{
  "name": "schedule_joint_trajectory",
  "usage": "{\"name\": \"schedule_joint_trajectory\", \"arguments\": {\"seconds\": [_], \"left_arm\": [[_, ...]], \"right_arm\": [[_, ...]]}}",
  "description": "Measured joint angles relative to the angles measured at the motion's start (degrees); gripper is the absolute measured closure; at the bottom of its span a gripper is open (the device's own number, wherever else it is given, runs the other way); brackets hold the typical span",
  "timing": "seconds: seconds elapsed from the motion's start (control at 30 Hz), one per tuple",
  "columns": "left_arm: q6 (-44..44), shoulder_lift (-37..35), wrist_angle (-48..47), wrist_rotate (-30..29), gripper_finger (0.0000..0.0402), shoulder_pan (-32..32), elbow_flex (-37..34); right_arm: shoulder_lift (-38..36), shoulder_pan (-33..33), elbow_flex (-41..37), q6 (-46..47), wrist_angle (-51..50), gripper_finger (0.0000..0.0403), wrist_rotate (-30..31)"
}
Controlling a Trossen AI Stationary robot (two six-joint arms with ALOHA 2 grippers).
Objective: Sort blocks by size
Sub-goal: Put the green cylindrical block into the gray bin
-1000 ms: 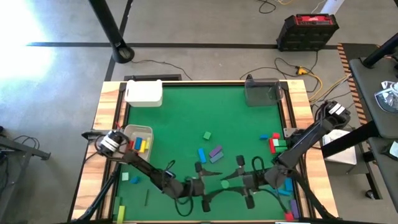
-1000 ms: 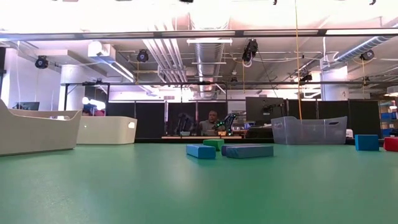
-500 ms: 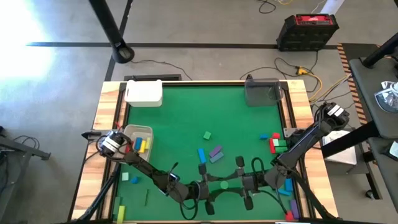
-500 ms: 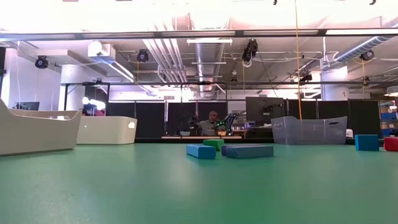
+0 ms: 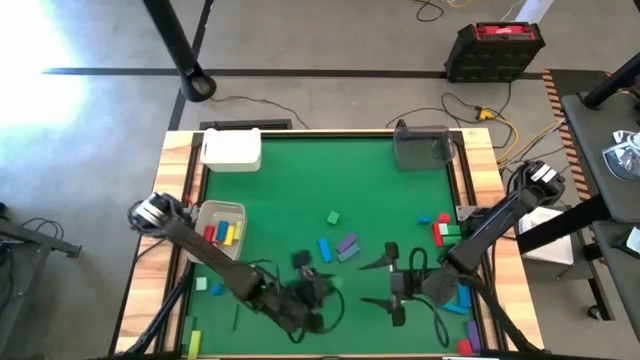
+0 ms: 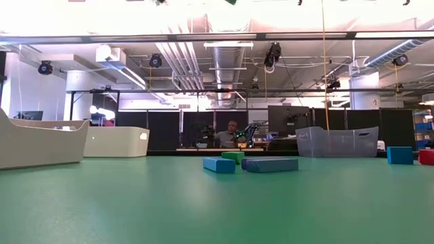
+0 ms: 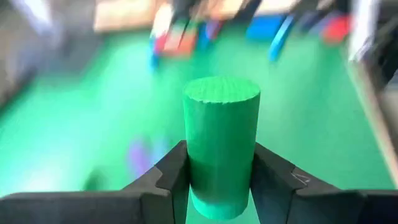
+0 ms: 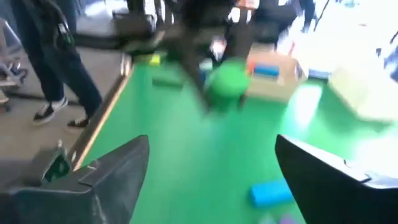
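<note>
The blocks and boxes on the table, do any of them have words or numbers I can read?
None can be read.
The green cylinder block held in the left gripper is plain.
The white tray, the grey tray and the blue block show no writing.
The black case on the floor may have a label, but it is too small to read.

Green cyl block (image 7: 221, 155) upright betw fingers (image 7: 165, 177), others scattered

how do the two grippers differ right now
The left gripper is shut on a green cylinder; the right gripper is open and empty. In the high view the left sits left of the right one. Both hang over the near part of the green table.
</note>
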Motion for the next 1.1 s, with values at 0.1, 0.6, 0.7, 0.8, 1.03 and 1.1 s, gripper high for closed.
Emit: {"name": "schedule_joint_trajectory", "arguments": {"seconds": [0.1,0.6,0.7,0.8,1.03,1.1], "left_arm": [[-23.1,-2.6,-27.1,5.5,0.029,0.1,3.1],[-58.4,-9.6,-66.5,26.7,0.029,12.4,-4.3],[-58.3,-11.2,-66.8,26.7,0.029,16.6,-8.2],[-57.3,-12.3,-66.1,28.2,0.029,20.3,-11.9],[-56.9,-15.0,-62.1,30.3,0.029,25.6,-21.0],[-56.3,-15.6,-58.8,30.2,0.029,26.5,-23.1]], "right_arm": [[-0.3,0.3,0.0,6.0,-6.2,0.005,-0.1],[1.2,1.2,-0.2,9.8,-9.8,0.0074,-0.2],[1.1,1.7,-0.2,9.8,-10.0,0.0083,-0.2],[1.1,2.2,-0.2,9.8,-11.4,0.0091,-0.3],[1.1,3.0,-0.4,12.5,-13.5,0.0107,-0.2],[1.1,3.2,-0.4,12.6,-13.5,0.011,-0.2]]}}
